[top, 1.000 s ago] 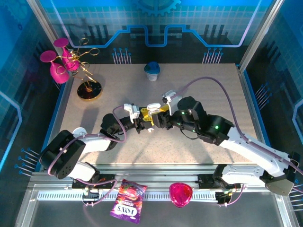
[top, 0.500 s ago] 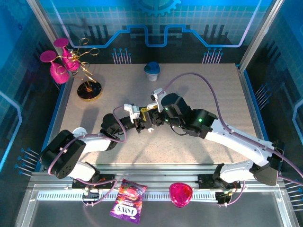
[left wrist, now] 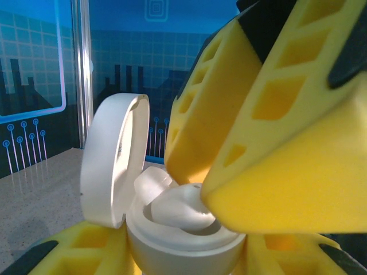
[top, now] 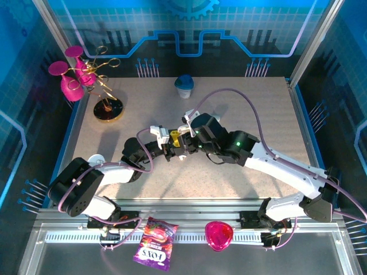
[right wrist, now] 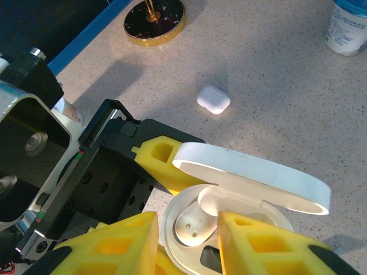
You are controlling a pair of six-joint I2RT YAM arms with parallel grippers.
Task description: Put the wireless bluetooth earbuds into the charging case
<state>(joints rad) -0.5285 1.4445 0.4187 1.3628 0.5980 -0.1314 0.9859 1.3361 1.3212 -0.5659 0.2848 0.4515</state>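
Both arms extend over the speckled surface (top: 241, 109) and meet over its middle. The left arm (top: 109, 172) reaches in from one side and the right arm (top: 275, 163) from the other.

The left jaws are closed on the charging case (left wrist: 172, 252). Their yellow fingers (left wrist: 74, 252) press its round white body from both sides and hold it upright. Its lid (left wrist: 109, 160) stands open, swung up to one side.

The right jaws come down onto the open case from above. They are partly open, with one yellow finger (right wrist: 114, 246) on each side of the case's mouth. Between them a white earbud (right wrist: 192, 223) lies in the case's well. In the left wrist view one right fingertip (left wrist: 241, 200) touches the earbud. I cannot tell whether the two fingers actually clamp it.

Beyond the right jaws, well apart from them, a gold stand base (right wrist: 155, 12) and a white cup (right wrist: 348, 23) stand on the surface. Nearer, but also apart from both pairs of jaws, a small closed white case (right wrist: 213, 98) lies by itself.
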